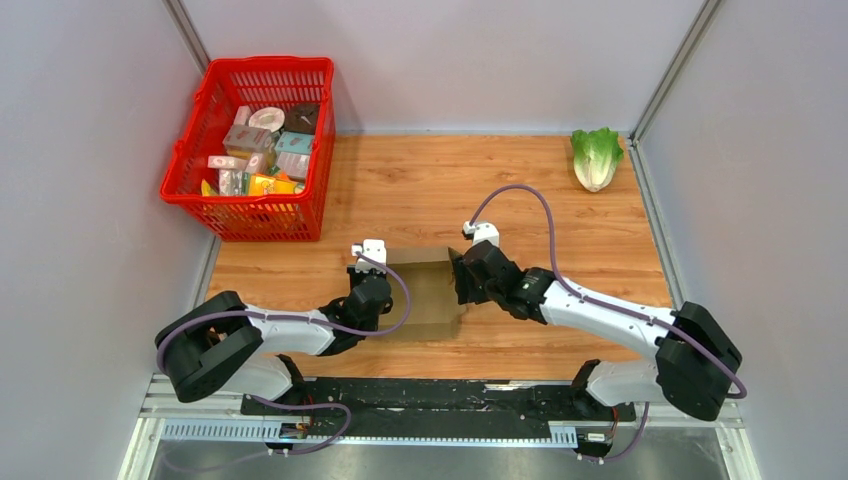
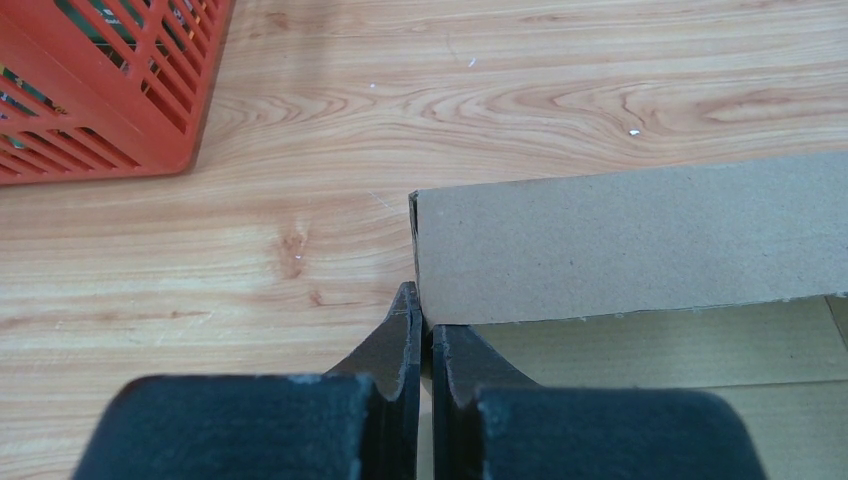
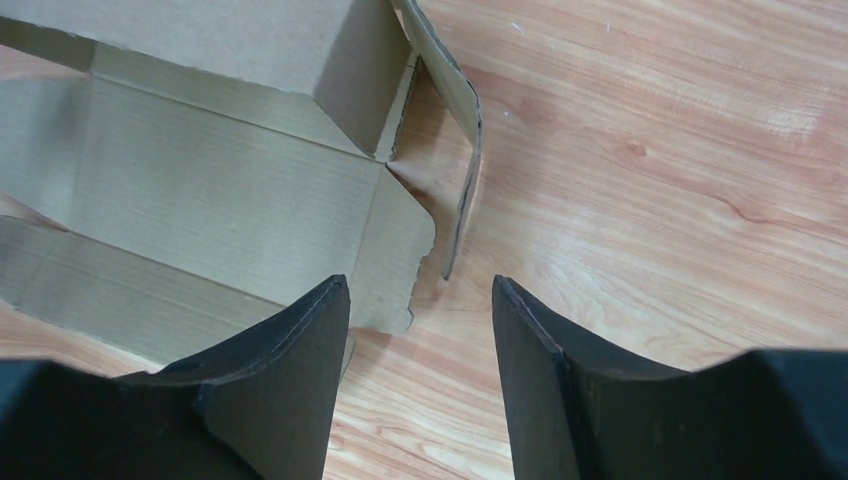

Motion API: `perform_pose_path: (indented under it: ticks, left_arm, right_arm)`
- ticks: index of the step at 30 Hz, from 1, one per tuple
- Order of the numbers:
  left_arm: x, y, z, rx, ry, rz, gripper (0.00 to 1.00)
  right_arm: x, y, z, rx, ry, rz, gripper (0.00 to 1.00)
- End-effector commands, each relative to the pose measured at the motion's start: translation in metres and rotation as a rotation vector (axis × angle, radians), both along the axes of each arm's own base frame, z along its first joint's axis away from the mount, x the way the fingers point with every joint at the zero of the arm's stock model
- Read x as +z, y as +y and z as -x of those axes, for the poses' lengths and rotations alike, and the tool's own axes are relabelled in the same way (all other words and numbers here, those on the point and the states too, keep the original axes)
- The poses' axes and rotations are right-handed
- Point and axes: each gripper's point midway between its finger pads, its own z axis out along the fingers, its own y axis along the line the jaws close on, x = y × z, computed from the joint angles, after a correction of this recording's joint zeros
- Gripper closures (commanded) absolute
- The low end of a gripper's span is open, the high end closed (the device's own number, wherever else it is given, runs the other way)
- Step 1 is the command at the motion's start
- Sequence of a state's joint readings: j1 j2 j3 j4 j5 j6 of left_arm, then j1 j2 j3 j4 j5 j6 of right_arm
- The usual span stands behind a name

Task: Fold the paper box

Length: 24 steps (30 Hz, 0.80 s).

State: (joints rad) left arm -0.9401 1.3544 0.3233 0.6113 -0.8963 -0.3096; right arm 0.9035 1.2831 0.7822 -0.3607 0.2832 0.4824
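Box (image 1: 430, 290) matt brown corrugated cardboard; tabletop (image 1: 560, 200) smooth wood grain, slight sheen; basket (image 1: 262, 218) glossy red plastic lattice.

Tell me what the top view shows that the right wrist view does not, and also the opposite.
Only the top view: the red basket of packages and the lettuce in the far right corner. Only the right wrist view: its own fingers, standing apart with nothing between them, and the ragged edge of a corner flap. Both: the brown cardboard box, partly folded, on the wooden table.
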Motion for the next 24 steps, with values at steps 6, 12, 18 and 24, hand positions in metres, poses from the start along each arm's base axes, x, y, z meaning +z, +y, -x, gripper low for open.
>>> perform_pose_path:
  ticks: [6,12,18,24]
  left_arm:
    - [-0.003,0.0,0.005,-0.017,0.015,0.003,1.0]
    - [-0.004,-0.002,0.004,-0.017,0.017,0.005,1.0]
    - [-0.004,-0.002,0.005,-0.018,0.018,0.007,1.0]
    - [-0.003,-0.01,0.008,-0.074,0.043,0.016,1.0]
  right_arm:
    - [-0.029,-0.002,-0.017,-0.045,-0.04,0.045,0.52]
    - [-0.046,0.001,-0.03,-0.102,-0.062,0.049,0.6]
    - [-0.058,-0.002,-0.036,-0.155,-0.06,0.07,0.75]
    - [-0.068,-0.003,-0.031,-0.162,-0.039,0.058,0.91]
